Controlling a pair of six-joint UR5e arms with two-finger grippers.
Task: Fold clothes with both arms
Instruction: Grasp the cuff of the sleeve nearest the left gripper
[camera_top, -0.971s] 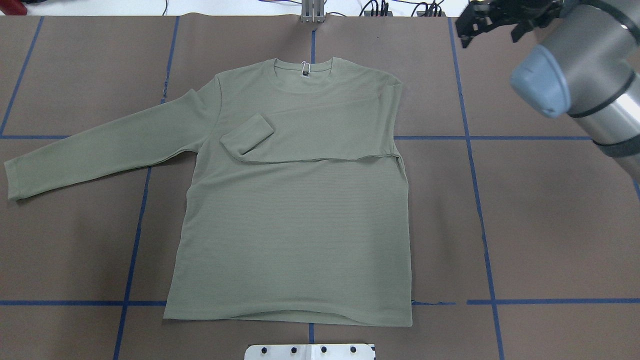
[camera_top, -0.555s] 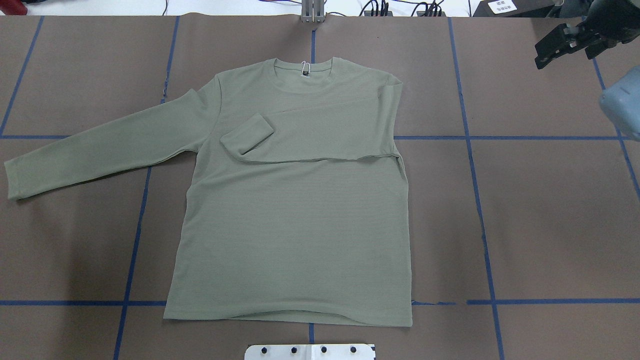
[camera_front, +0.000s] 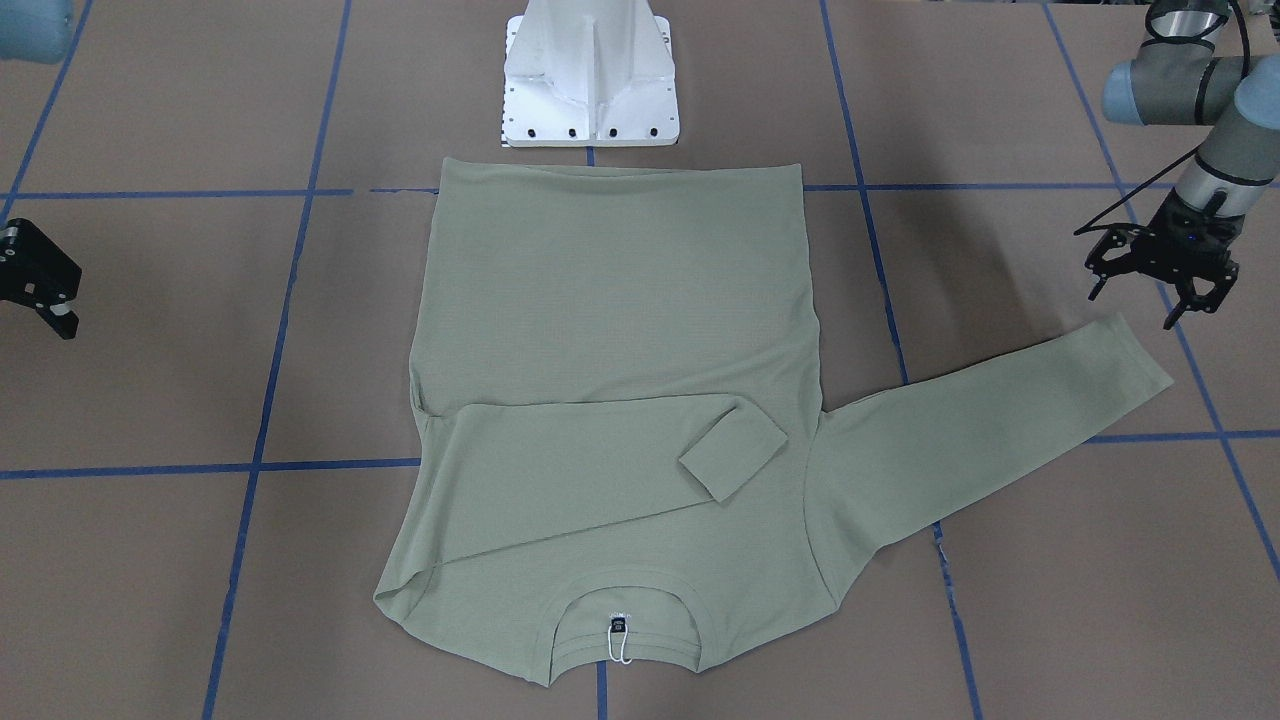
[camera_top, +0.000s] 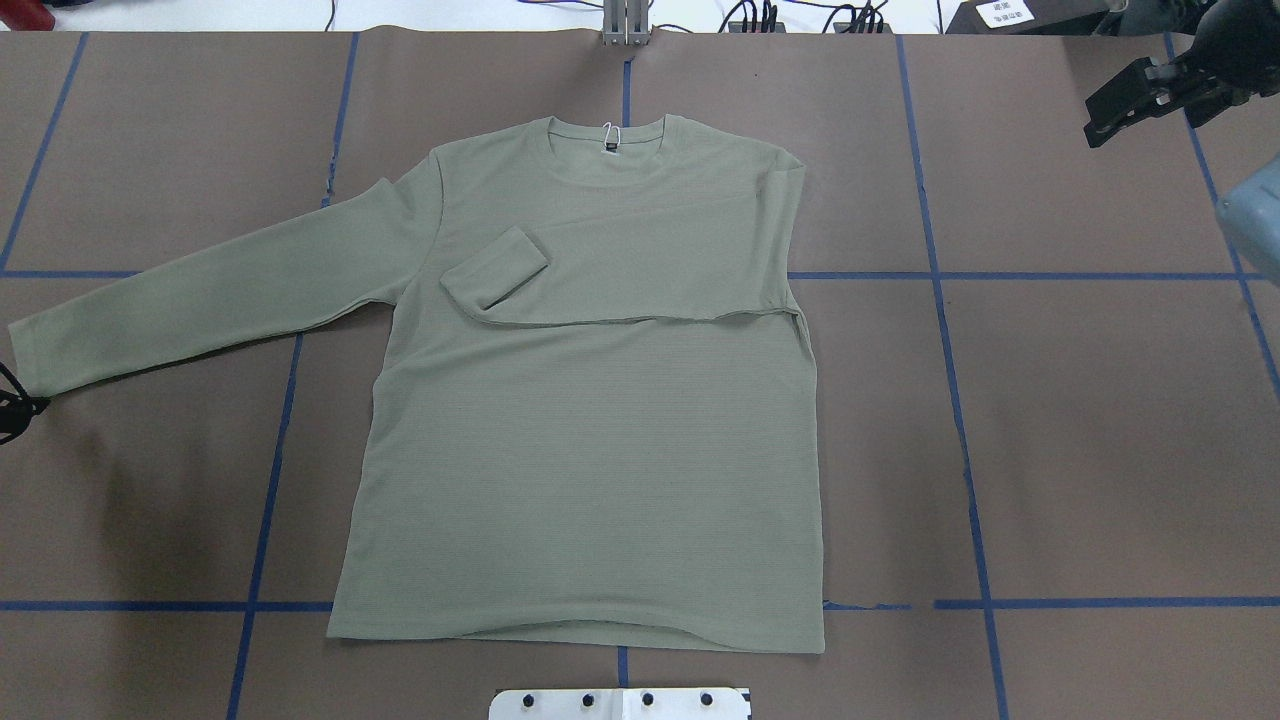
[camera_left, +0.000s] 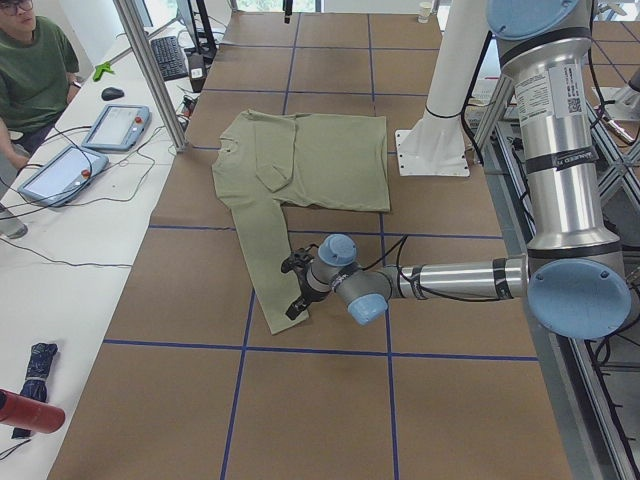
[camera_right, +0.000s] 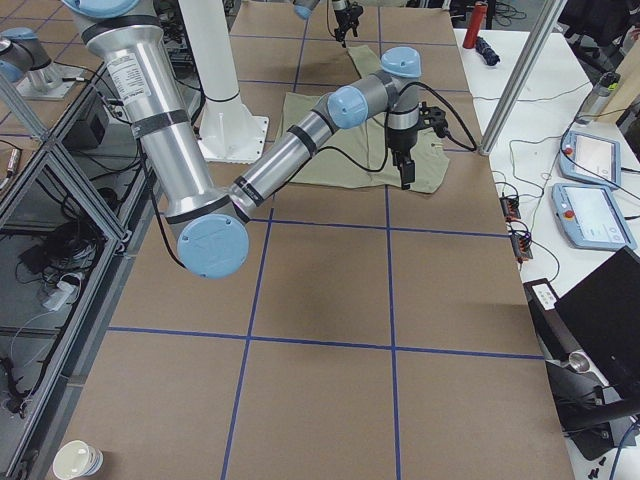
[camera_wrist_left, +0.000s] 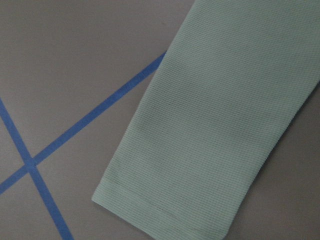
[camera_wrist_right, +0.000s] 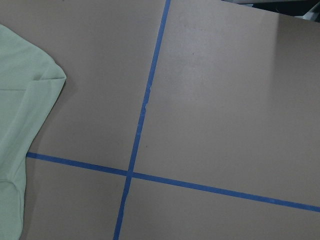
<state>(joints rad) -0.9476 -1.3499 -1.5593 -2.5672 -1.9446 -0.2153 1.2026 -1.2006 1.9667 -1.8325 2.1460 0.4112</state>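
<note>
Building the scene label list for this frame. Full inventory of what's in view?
shirt: 1, sage green, flat mid-table; one sleeve folded over the chest, the other stretched toward the robot's left
neck tag: 1, black with white loop, inside the collar
table cover: 1, brown with blue tape grid, under the shirt
handheld screens: 2, grey-blue, on the white side bench
person: 1, green top, at that bench
base pedestal: 1, white, by the shirt hem
arms: 2, silver-grey, light-blue joints
left gripper: 1, black, open, beside the stretched sleeve's cuff
right gripper: 1, black, clear of the shirt; open or shut unclear
</note>
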